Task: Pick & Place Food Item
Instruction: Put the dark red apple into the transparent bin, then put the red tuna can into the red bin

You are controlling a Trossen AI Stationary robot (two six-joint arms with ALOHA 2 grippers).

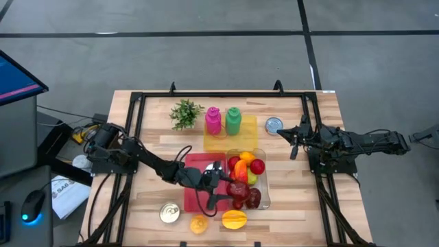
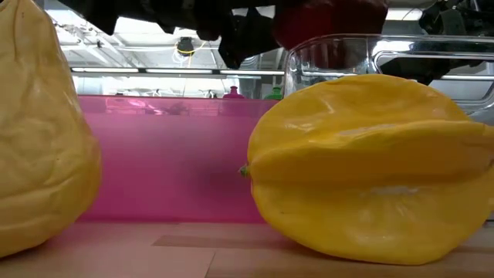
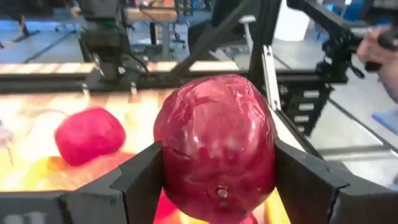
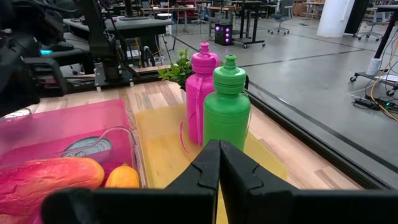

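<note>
Your left hand point(image 3: 217, 186) is clamped on the dark red fruit point(image 3: 216, 146), its fingers pressing either flank so the round skin can't roll free, and it holds that fruit over the clear bin point(image 1: 264, 195) at the table's centre, probably so a release drops it among the fruit there. Your right hand point(image 4: 219, 163) waits at about three o'clock, pinched closed on nothing. I count two bottles, one pink bottle point(image 4: 200, 93) and one green bottle point(image 4: 227, 106), and one yellow starfruit point(image 2: 370, 166) at six o'clock.
</note>
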